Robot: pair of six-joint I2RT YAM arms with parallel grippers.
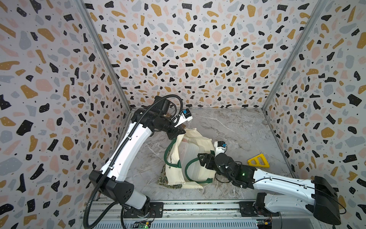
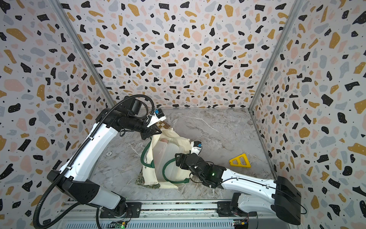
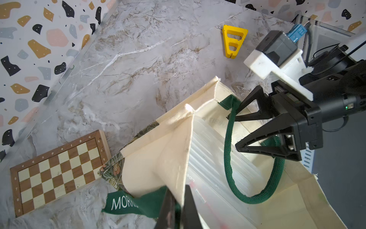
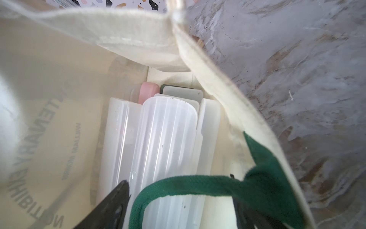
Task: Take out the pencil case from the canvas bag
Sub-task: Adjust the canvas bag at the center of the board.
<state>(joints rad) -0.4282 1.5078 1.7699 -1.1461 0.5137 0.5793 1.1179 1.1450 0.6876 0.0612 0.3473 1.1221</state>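
Left claw (image 3: 176, 210) is clamped tight on the rim of the canvas bag (image 3: 158, 158). It pinches the cream fabric beside a green band lettered in white and holds that side of the mouth up off the counter (image 3: 138, 69). The bag lies on its side near the middle of the counter, its mouth gaping toward the right arm.

Right claw (image 3: 233, 132) sits at that mouth with its fingers spread wide and nothing gripped. A loop of green handle (image 3: 227, 158) passes between them.

The pencil case (image 4: 168, 138), a ribbed translucent plastic box, lies flat inside the bag beneath the right claw. In the right wrist view the fingers stand either side of its near end; whether they touch it cannot be told. Smooth translucent boxes lie against both its long sides, and a pink item (image 4: 148, 92) shows at its far end.

A wooden chessboard (image 3: 59, 168) lies flat just beside the bag's leafy-print corner. A yellow triangular piece (image 1: 258, 161) rests well apart from the bag, on the right arm's side.
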